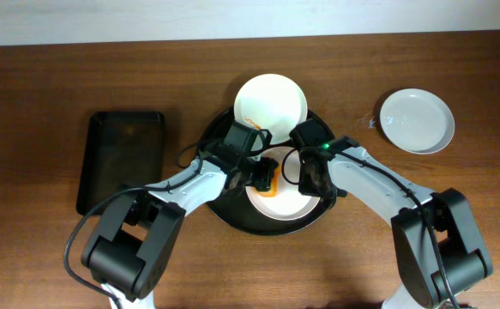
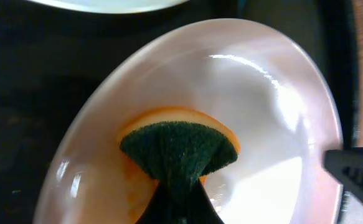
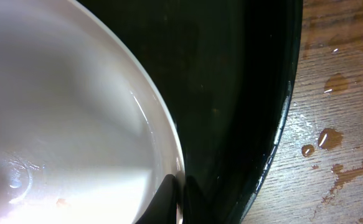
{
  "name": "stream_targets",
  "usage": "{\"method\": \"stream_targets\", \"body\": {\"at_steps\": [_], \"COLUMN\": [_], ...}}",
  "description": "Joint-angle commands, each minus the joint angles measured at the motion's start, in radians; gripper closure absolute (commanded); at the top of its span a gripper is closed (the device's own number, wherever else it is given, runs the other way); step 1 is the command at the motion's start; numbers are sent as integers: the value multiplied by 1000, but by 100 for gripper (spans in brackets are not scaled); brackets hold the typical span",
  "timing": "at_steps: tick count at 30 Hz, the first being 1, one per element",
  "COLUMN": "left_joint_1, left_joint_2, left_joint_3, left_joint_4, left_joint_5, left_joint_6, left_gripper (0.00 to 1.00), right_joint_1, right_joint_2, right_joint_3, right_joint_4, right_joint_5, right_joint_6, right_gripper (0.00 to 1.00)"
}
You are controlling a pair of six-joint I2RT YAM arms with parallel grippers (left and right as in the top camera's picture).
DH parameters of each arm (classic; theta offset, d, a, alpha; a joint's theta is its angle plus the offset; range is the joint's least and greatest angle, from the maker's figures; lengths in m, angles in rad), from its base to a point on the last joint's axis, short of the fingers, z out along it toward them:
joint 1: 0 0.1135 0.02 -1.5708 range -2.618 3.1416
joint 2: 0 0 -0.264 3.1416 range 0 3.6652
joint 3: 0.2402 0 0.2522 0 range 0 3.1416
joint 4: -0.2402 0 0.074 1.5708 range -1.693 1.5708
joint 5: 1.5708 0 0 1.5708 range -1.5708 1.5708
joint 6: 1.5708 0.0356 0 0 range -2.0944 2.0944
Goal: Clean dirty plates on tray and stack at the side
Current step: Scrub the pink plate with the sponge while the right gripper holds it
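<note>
The round black tray [image 1: 232, 215] holds two plates. A white plate [image 1: 271, 100] lies at its far edge. A pale pink-white plate [image 1: 294, 204] lies at its front, with orange smears [image 2: 141, 180]. My left gripper [image 1: 265, 178] is shut on a dark green sponge [image 2: 178, 152] pressed onto that plate [image 2: 256, 106]. My right gripper [image 1: 321, 190] is shut on the plate's right rim [image 3: 169, 149], one finger inside and one outside [image 3: 180, 199]. A third, pale blue-white plate [image 1: 416, 120] sits on the table at the right, off the tray.
A smaller rectangular black tray [image 1: 123, 159] lies at the left. Water drops [image 3: 324, 137] wet the wooden table beside the round tray's rim [image 3: 281, 124]. Cables run along both arms over the tray.
</note>
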Motion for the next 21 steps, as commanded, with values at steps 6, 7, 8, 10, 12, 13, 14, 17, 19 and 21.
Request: {"method": "stream_targets", "body": {"at_steps": [6, 7, 8, 10, 12, 13, 14, 17, 19, 21], "left_joint_1": [2, 2, 2, 2, 2, 2, 2, -1, -7, -21], "left_joint_2": [-39, -50, -64, -106, -153, -174, -192, -242, -262, -262], "left_joint_3": [8, 14, 20, 29, 34, 36, 37, 38, 38, 38], "left_joint_4": [-23, -23, -24, -24, -23, -23, -22, -26, -33, -48], "left_joint_5": [-156, -167, -183, -219, -260, -272, -274, -273, -270, -266], "left_joint_6": [75, 80, 81, 96, 96, 96, 96, 95, 95, 93], "left_gripper": [100, 100, 100, 100, 100, 100, 100, 100, 100, 100], "right_joint_1": [5, 5, 5, 5, 5, 5, 5, 5, 5, 5], "right_joint_2": [-14, -14, -14, -14, -14, -14, -14, -14, -14, -14], "right_joint_3": [-14, -14, -14, -14, -14, -14, -14, -14, -14, -14], "right_joint_4": [-8, -8, -8, -8, -9, -9, -9, -9, -9, -9], "right_joint_5": [6, 6, 6, 6, 6, 6, 6, 6, 6, 6], "right_joint_6": [-8, -8, -8, -8, -8, -8, -8, -8, -8, -8], "right_gripper": [96, 96, 96, 96, 96, 96, 96, 96, 96, 96]}}
